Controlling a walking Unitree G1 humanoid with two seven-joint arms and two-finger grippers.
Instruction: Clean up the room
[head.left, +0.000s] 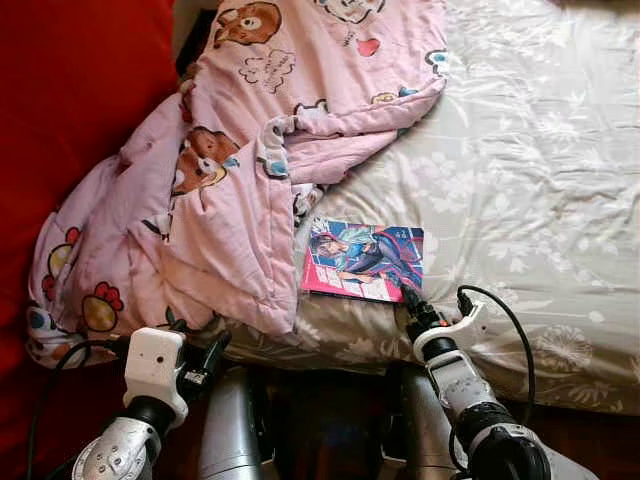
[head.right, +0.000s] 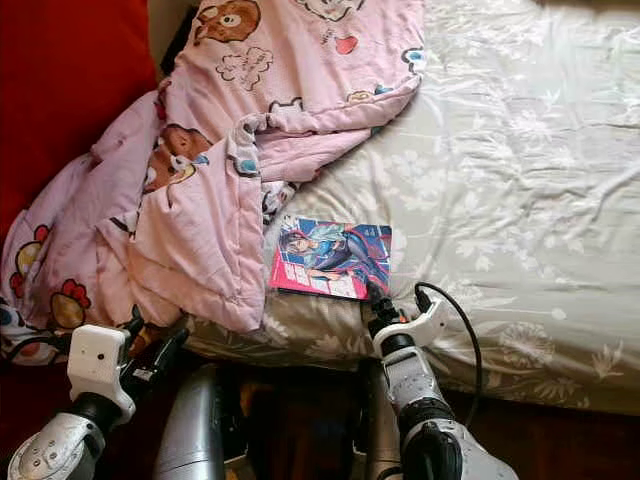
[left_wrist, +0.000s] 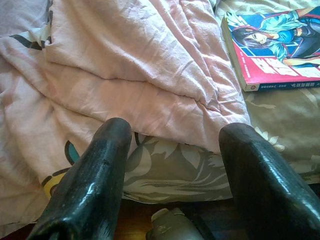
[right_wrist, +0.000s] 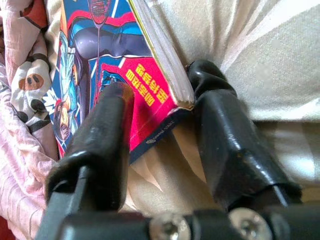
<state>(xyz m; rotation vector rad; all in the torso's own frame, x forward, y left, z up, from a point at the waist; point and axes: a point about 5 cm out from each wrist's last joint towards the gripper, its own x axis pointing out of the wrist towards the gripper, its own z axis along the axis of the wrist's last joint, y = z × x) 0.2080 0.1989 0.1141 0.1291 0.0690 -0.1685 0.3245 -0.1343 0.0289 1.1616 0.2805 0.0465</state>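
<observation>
A comic book (head.left: 364, 262) is lying at the bed's (head.left: 540, 180) near edge, just beside a rumpled pink blanket (head.left: 230, 190), as the right gripper (right_wrist: 160, 117) is straddling its near corner, one finger on the cover, one against the page edge, not visibly clamped. Closing squarely, well onto the corner, should keep it from slipping. The left gripper (left_wrist: 175, 150) is hanging open near the blanket's hem.
</observation>
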